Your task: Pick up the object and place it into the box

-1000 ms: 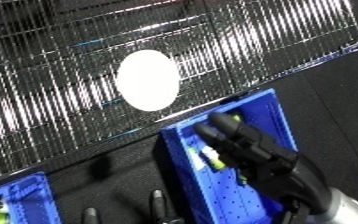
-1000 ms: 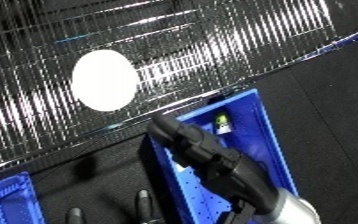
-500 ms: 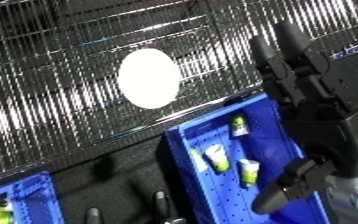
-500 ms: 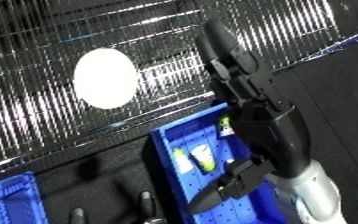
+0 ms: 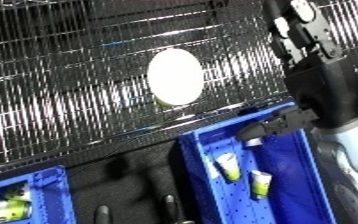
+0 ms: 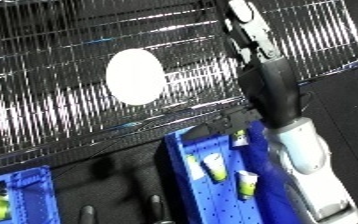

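Wire mesh (image 5: 69, 100) fills the upper part of both eye views, a shiny cage wall or basket side, with a white oval object (image 5: 175, 76) resting against it, well above the bins. Its place up on the mesh has stayed the same while the hand has been at work by the bin.

Below, a blue bin (image 5: 193, 165) sits on a dark surface with its open side up, so that things can drop in from above. It already holds several small pale tubes with green parts (image 5: 229, 166). A second blue bin (image 5: 47, 187) shows at the lower left with similar pieces inside.

The right hand (image 5: 304, 30) is raised high on its white and silver forearm (image 6: 304, 150), reaching over the bin towards the mesh. Its fingers stand straight and long, holding nothing, and it is to the right of the oval object, near it but apart. The thumb juts out low over the bin's rim. I judge this to be the reach: the hand is kept spread. The left hand shows in neither view.
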Robot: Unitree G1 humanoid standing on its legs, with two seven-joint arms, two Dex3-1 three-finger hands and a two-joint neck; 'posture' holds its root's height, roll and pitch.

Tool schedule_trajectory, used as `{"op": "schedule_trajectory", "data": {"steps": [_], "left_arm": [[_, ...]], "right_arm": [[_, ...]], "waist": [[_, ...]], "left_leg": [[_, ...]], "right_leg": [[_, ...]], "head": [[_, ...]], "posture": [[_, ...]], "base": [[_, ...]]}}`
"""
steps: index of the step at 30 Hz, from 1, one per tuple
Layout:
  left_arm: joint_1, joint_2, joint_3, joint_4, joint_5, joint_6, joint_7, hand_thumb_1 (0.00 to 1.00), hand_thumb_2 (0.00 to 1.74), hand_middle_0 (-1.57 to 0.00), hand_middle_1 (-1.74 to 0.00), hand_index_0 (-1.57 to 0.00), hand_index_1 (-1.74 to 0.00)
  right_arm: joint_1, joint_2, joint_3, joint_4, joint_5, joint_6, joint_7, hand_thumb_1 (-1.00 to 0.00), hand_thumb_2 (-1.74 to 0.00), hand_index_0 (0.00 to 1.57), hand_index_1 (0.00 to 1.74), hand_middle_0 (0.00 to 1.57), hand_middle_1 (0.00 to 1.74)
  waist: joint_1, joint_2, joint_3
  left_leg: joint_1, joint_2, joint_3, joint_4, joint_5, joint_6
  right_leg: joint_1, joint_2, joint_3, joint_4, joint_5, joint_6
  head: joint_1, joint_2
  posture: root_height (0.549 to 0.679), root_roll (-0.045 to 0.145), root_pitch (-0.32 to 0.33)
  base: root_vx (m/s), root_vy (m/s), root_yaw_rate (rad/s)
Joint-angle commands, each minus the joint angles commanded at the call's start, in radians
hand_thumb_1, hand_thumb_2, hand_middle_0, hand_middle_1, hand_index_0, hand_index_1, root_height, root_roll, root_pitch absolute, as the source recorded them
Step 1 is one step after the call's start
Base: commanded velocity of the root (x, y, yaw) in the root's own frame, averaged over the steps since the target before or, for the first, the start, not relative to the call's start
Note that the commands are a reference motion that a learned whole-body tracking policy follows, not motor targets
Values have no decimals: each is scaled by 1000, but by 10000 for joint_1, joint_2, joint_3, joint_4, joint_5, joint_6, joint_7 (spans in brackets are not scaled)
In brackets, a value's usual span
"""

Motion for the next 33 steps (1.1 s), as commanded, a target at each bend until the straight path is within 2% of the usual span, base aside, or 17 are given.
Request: {"op": "schedule_trajectory", "data": {"steps": [6,12,25,33], "left_arm": [[39,9,-192,-237,-85,44,38,0,0,0,0,0,0],[66,16,-365,-328,-174,-24,-36,0,0,0,0,0,0],[53,120,-674,-692,-255,-63,-40,0,0,0,0,0,0],[79,118,-839,-967,-283,-52,40,0,0,0,0,0,0]], "right_arm": [[-714,-194,649,1131,-433,-3,-315,0,0,0,0,0,0],[-1339,-298,1246,2450,-464,-68,-386,0,0,0,0,0,0],[-2391,-197,2144,4181,178,124,247,0,0,0,0,0,0],[-2901,73,2533,4709,376,344,593,0,0,0,0,0,0]], "waist": [[116,201,0],[222,354,0],[487,573,0],[666,714,0]], "left_leg": [[-180,-93,-14,71,7,17],[-368,-148,-20,80,38,36],[-741,-240,-52,262,-19,99],[-878,-291,-80,243,8,116]], "right_leg": [[-229,-37,33,149,-52,-33],[-482,-58,48,251,-68,-63],[-893,-114,11,503,-122,-106],[-1051,-170,-22,553,-128,-123]], "head": [[281,45],[560,233],[1238,669],[1508,884]], "posture": [[628,84,92],[625,85,106],[621,85,126],[620,86,137]], "base": [[17,25,48],[7,18,36],[15,11,34],[16,14,41]]}}
